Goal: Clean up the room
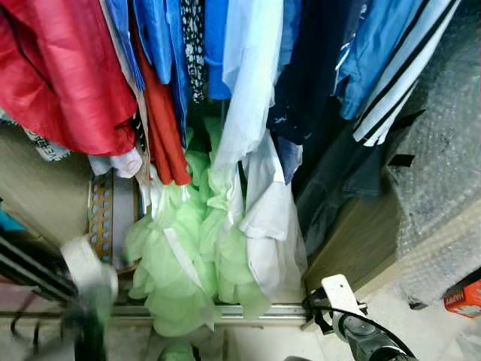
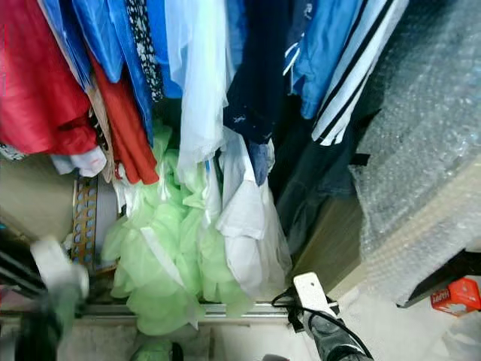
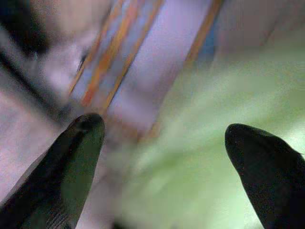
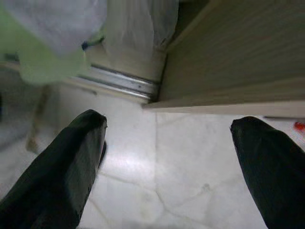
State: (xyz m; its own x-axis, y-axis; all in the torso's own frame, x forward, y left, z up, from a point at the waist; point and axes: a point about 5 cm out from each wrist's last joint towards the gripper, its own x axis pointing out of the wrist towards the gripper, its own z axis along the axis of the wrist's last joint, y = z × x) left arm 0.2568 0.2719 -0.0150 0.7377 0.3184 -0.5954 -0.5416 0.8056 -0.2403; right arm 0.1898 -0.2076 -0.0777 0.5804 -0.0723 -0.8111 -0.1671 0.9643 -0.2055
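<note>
An open wardrobe holds hanging clothes: a red garment (image 1: 60, 75), blue shirts (image 1: 161, 45), a pale white shirt (image 1: 252, 83) and a dark striped top (image 1: 406, 68). A light green dress (image 1: 184, 256) hangs down to the sliding-door track (image 1: 255, 310). A bit of green cloth (image 2: 154, 350) lies on the floor below it. My left arm (image 1: 86, 289) is blurred at the lower left; the left gripper (image 3: 164, 129) is open, close to the green fabric (image 3: 214, 157). My right gripper (image 4: 169, 121) is open over the white marble floor (image 4: 190, 176), holding nothing.
A wooden wardrobe side panel (image 1: 361, 241) stands at the right, with bubble wrap (image 1: 443, 173) over a panel beside it. A red box (image 1: 464, 297) sits on the floor at far right. A patterned object (image 1: 101, 214) leans inside the wardrobe at the left.
</note>
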